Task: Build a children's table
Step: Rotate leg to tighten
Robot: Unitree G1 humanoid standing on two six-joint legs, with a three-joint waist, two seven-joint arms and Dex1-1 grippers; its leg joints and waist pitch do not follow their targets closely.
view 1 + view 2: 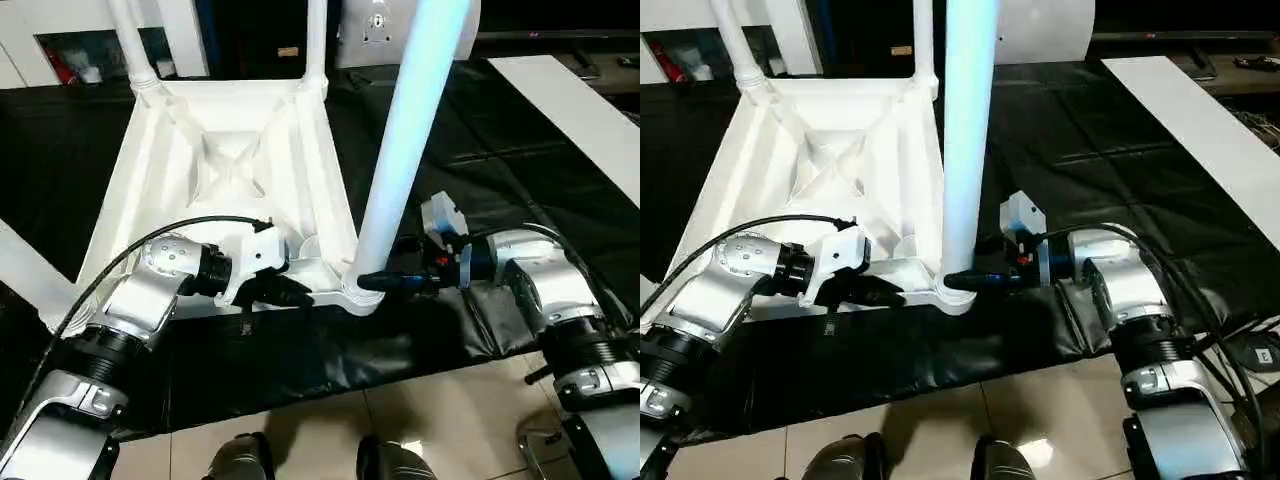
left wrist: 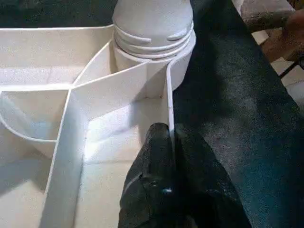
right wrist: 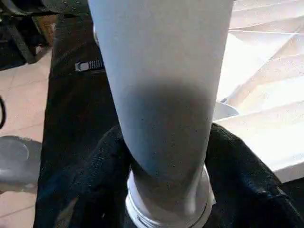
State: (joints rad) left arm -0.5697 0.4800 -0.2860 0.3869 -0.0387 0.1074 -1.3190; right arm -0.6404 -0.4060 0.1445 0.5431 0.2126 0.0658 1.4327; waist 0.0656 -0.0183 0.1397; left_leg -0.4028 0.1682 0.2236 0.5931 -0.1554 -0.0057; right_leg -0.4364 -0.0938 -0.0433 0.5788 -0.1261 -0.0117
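table top (image 1: 235,160) lies upside down on black workbench (image 1: 520,170) | 4 legs stand in sockets | left gripper (image 2: 164,156) pinched together on near rim wall | right gripper (image 3: 166,190) wraps base of near leg (image 1: 405,150), fingers touching it

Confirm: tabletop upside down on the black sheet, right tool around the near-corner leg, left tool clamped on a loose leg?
Not quite. The left tool is pinched on the tabletop's edge wall, as the left wrist view shows. The rest holds: right tool straddles the near-corner leg.
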